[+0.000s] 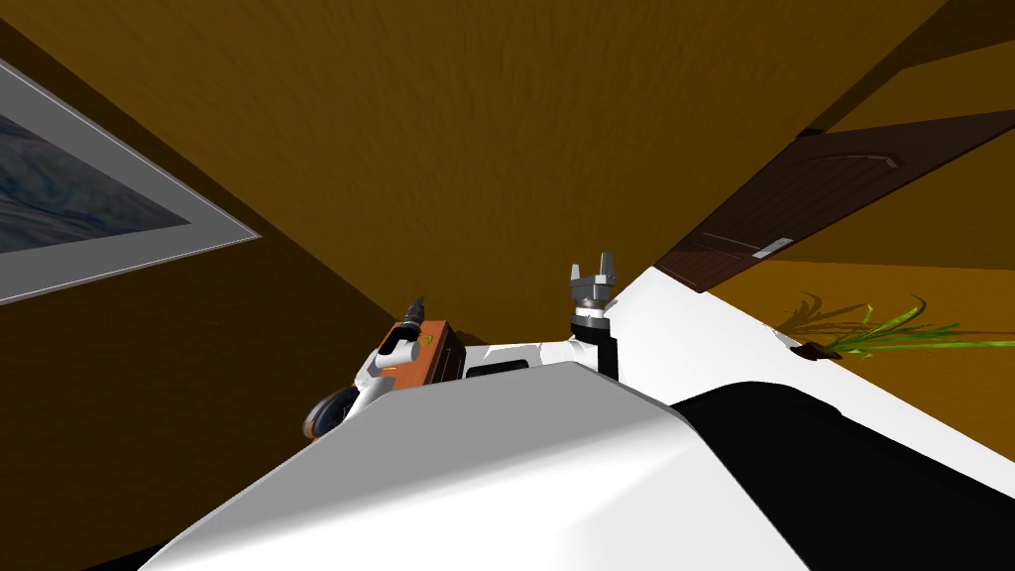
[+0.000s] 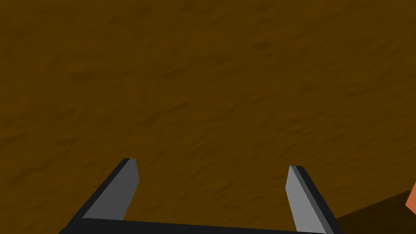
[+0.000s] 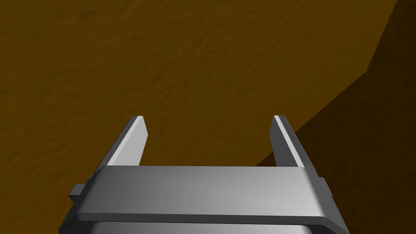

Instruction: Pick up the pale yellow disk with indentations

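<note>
Left claw point(image 2: 212, 165) spread wide, grasping nothing, aimed at brown wall point(image 2: 203, 81). Right claw point(image 3: 208, 119) same. Both likely parked for search; could not tell where pale yellow disk lay.

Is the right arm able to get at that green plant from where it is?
Probably not yet. The right gripper, open, points at the brown wall, and the green plant lies well off to its side. Nothing seems to block the way, but the arm would have to swing over.
</note>
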